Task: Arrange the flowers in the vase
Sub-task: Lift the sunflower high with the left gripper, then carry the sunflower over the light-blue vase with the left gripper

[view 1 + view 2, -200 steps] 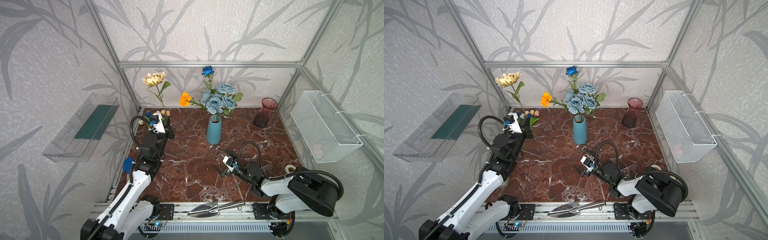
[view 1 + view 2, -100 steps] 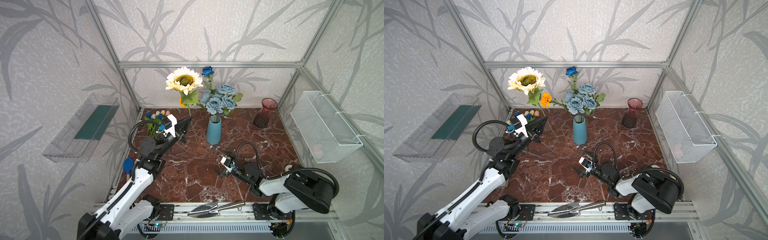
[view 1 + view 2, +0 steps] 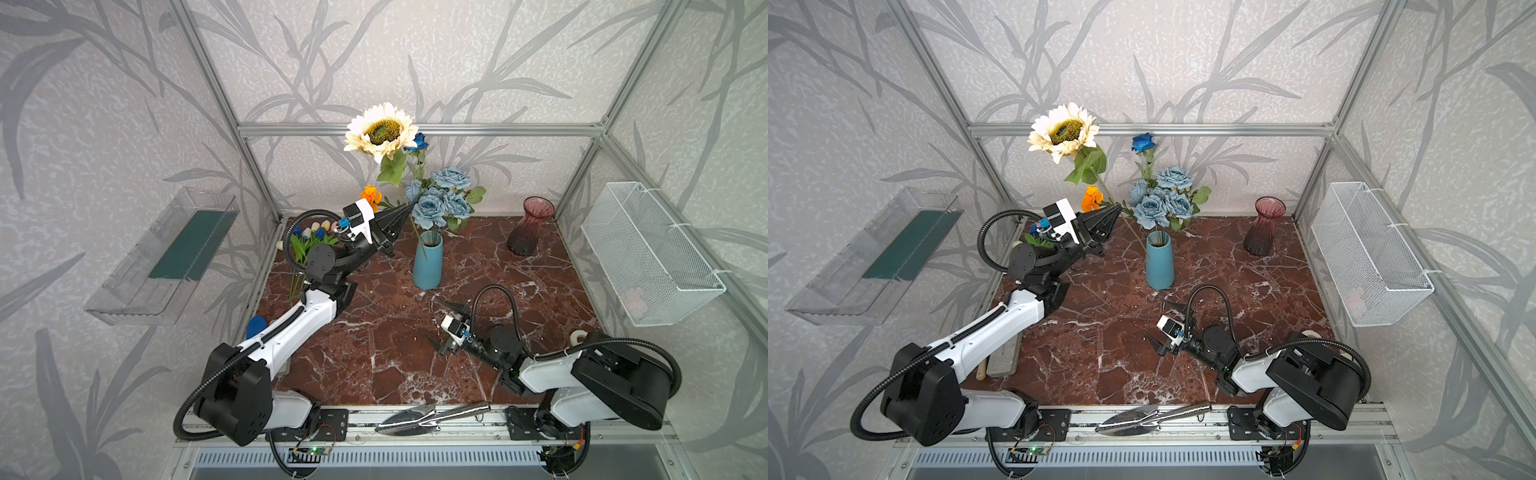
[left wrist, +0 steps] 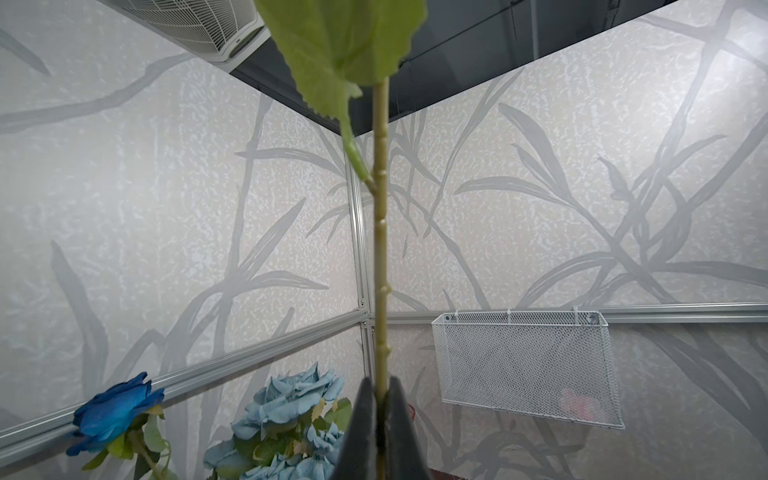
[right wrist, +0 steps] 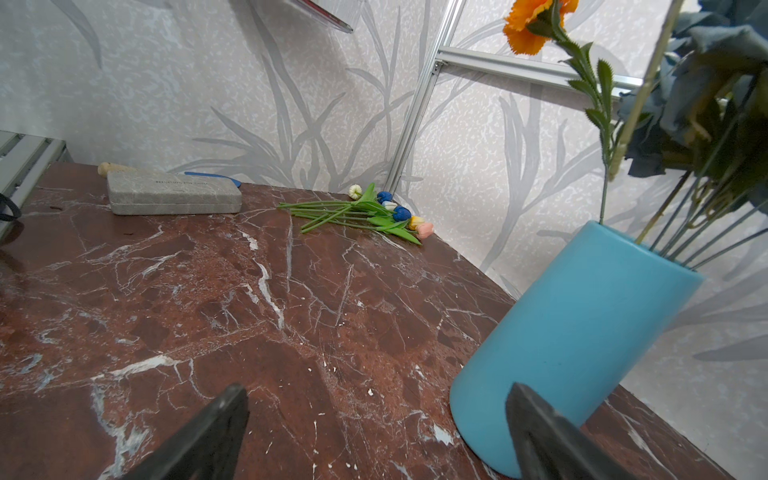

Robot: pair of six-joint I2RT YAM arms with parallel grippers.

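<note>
The table has a glossy red-brown marble look with white veins. On it the blue vase is smooth and matt, and the red vase is ribbed, see-through glass. The sunflower has cloth-like petals and a knobbly plastic stem, and the roses look like frayed cloth. The trowel is mirror-polished metal, the basket white wire mesh, the tray clear plastic, the case rough and grey, the frame brushed metal.
</note>
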